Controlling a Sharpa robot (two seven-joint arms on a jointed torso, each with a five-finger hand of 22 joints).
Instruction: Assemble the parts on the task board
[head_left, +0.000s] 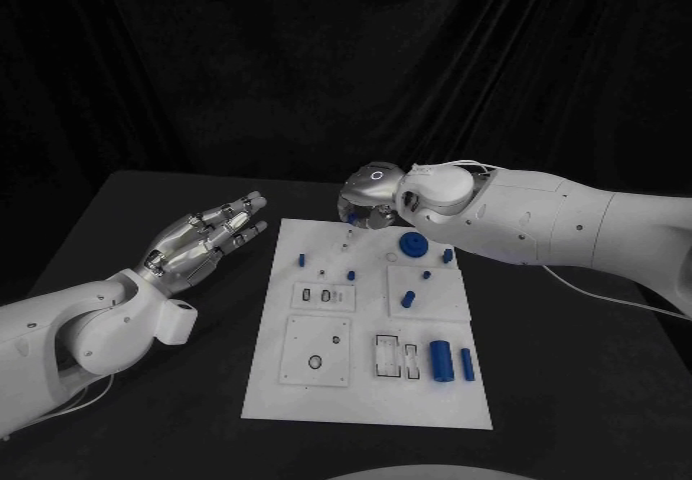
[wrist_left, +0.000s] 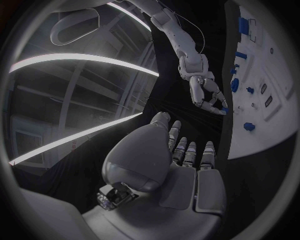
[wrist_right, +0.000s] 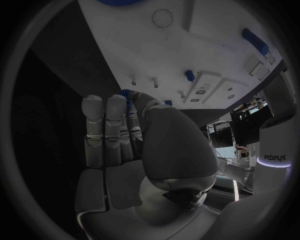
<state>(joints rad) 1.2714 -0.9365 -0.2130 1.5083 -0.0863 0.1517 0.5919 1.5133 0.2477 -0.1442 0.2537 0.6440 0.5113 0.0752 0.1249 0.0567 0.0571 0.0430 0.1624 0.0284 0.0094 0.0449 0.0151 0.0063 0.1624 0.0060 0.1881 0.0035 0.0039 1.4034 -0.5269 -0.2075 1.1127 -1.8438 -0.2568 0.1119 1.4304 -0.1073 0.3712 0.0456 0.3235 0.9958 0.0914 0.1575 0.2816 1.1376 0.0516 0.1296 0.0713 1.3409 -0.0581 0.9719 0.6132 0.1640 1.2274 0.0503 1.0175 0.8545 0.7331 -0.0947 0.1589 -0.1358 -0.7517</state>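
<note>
now: right hand pinching a part over the board

pinching a small blue part (wrist_left: 224, 110) in right hand (head_left: 372, 197) above board's (head_left: 368, 395) far edge. hovering left hand (head_left: 205, 242) beside board, fingers spread, holding nothing.

White glossy arm shells; silver segmented left hand (head_left: 202, 240), right hand (head_left: 372, 197) with glowing ring mark; thin pale cable along right arm (head_left: 577, 225).
</note>
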